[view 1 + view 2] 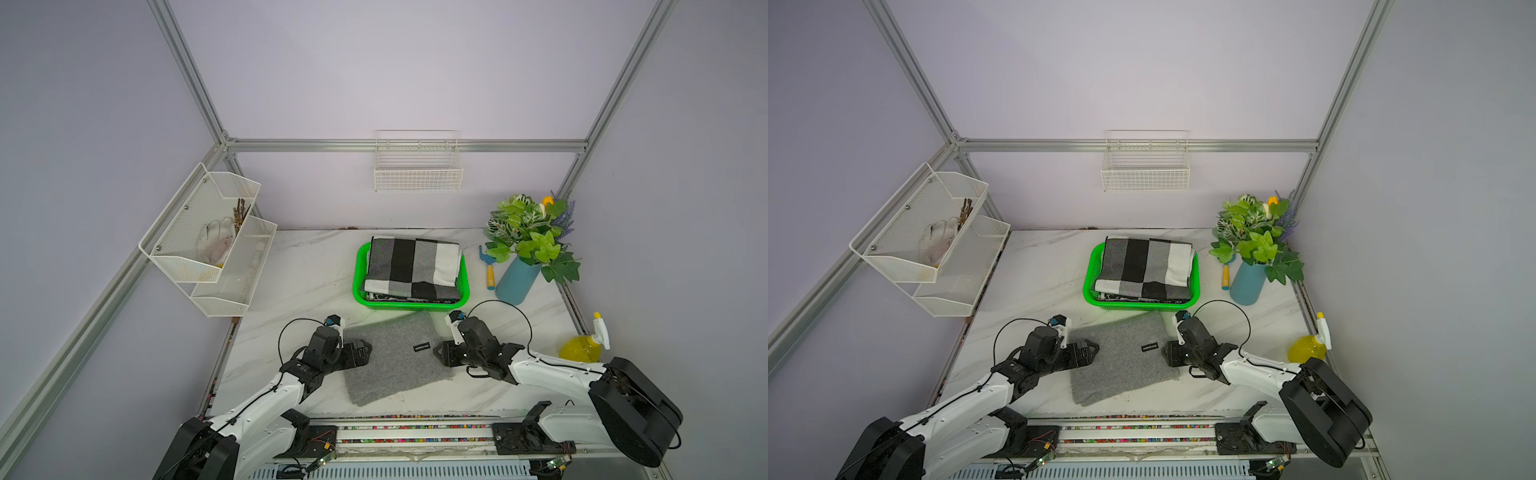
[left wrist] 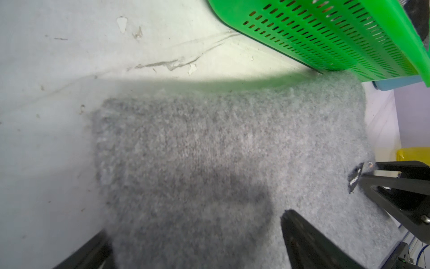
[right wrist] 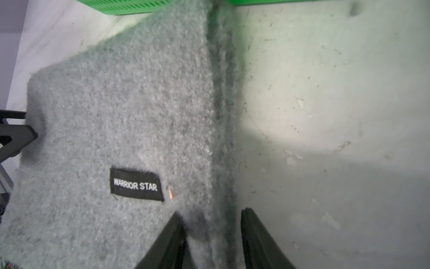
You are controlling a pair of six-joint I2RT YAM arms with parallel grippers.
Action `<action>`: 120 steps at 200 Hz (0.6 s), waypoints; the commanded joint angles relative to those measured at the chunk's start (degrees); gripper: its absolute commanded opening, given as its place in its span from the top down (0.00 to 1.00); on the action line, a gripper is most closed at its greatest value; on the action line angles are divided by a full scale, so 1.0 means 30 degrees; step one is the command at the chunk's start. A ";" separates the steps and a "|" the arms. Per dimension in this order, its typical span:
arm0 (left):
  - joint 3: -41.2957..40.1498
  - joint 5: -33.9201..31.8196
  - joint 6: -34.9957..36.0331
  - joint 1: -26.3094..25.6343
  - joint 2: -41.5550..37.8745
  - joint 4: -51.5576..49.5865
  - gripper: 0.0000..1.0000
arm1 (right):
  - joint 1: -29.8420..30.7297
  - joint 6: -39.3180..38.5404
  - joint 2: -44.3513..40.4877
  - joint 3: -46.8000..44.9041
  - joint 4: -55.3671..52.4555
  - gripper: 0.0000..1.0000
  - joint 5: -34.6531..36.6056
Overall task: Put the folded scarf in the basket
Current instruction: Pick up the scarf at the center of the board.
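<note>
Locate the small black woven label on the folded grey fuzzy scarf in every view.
In a top view: black woven label on the folded grey fuzzy scarf, below centre, slightly right.
In a top view: label below centre.
Left wrist: label seen obliquely, at the scarf's far end.
Right wrist: label face-on, reading WARRIOR STAR.
Shared landmark: bright green perforated plastic basket, beside the scarf in all four.

Things around the white marble table [image 1: 299,270]

A white mesh rack [image 1: 195,266] with two shelves hangs on the left wall, with a white glove [image 1: 216,245] in its top shelf. A white wire basket [image 1: 417,174] hangs on the back wall. On the right stand a blue vase [image 1: 515,284] of green plants [image 1: 528,232], a little trowel [image 1: 489,272] just beside it, and a yellow spray bottle [image 1: 582,347].
</note>
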 commanded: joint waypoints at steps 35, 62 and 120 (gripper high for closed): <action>-0.0845 0.1439 -0.0901 -0.0164 0.0914 0.0717 0.02 | -0.0320 -0.0831 -0.1187 0.0338 -0.0593 0.50 -0.1122; -0.0851 0.1372 -0.0953 -0.0208 0.1900 0.1476 0.06 | -0.0431 -0.0685 -0.2037 0.0808 -0.1615 0.47 -0.0356; -0.0727 -0.1474 -0.1382 -0.1244 0.0011 -0.1304 0.06 | -0.1960 -0.1731 0.0691 0.2429 -0.2479 0.42 -0.0009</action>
